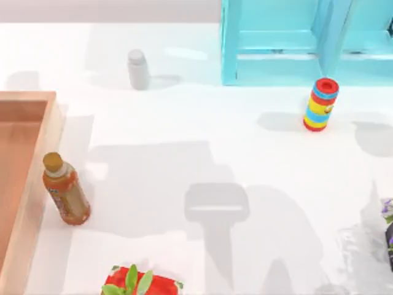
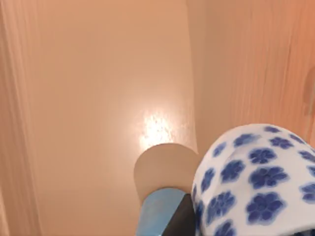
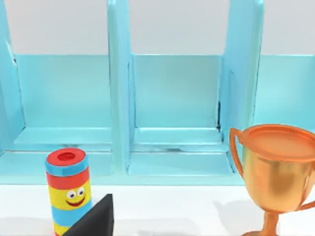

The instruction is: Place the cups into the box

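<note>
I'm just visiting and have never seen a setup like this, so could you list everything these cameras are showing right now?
Box: one, orange-brown wood, at the table's left edge.
White cup: one, blue flower pattern, over the box's floor in the left wrist view.
Blue cup: one, beside the white cup, over the box's floor.
Tea bottle: one, amber, yellow cap, just right of the box.
Capped bottle: one, grey-white, far left-centre.
Striped cylinder: one, red, yellow and blue, far right.
Shelf: one, turquoise, far right.
Trophy: one, golden, before the shelf.
Red item with leaves: one, near edge.
Right gripper finger: one dark tip, near the cylinder.
</note>
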